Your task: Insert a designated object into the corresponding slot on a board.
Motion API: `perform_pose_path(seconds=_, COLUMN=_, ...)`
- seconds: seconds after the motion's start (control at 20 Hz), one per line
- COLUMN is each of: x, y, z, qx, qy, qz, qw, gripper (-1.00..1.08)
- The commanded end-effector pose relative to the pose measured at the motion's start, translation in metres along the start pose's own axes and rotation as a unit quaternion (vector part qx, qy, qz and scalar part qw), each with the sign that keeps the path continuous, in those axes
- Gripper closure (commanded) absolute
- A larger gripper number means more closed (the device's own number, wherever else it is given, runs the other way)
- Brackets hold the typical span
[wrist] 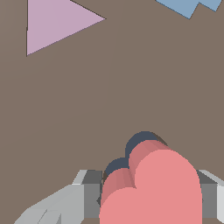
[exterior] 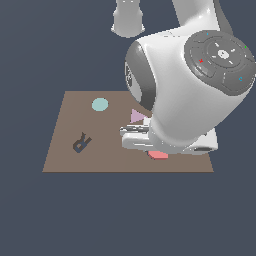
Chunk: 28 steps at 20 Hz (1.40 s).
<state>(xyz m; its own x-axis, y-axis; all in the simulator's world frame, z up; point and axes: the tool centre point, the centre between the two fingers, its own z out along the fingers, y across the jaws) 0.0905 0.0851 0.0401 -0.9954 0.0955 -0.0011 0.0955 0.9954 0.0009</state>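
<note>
The gripper (wrist: 151, 197) is clamped on the coral-red heart (wrist: 153, 188), held just above the dark heart-shaped slot (wrist: 141, 139) in the brown board (exterior: 65, 150), lower right of the lilac triangle (wrist: 52, 24).

Both renders are evenly and softly lit, moderately bright, with flat colours and no cast shadows on the board (exterior: 65, 150). The white arm (exterior: 175, 90) shows a gentle sheen on its upper curves, no harsh glare. Edges look slightly soft and jagged from low resolution; no lens distortion shows.
</note>
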Motion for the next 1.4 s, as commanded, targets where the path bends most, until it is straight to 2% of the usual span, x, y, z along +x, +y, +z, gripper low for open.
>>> perform_pose_path(seconds=0.0, x=0.002, y=0.000, z=0.000, qx=0.000, qy=0.000, qz=-0.015, qw=0.9999, gripper=1.08)
perform_pose_path(seconds=0.85, x=0.003, y=0.000, z=0.010, qx=0.001, qy=0.000, qz=-0.024, qw=0.9997, gripper=1.08)
perform_pose_path(seconds=0.9, x=0.003, y=0.000, z=0.010, qx=0.001, qy=0.000, qz=-0.024, qw=0.9997, gripper=-0.92)
perform_pose_path(seconds=1.35, x=0.003, y=0.000, z=0.010, qx=0.001, qy=0.000, qz=-0.024, qw=0.9997, gripper=-0.92)
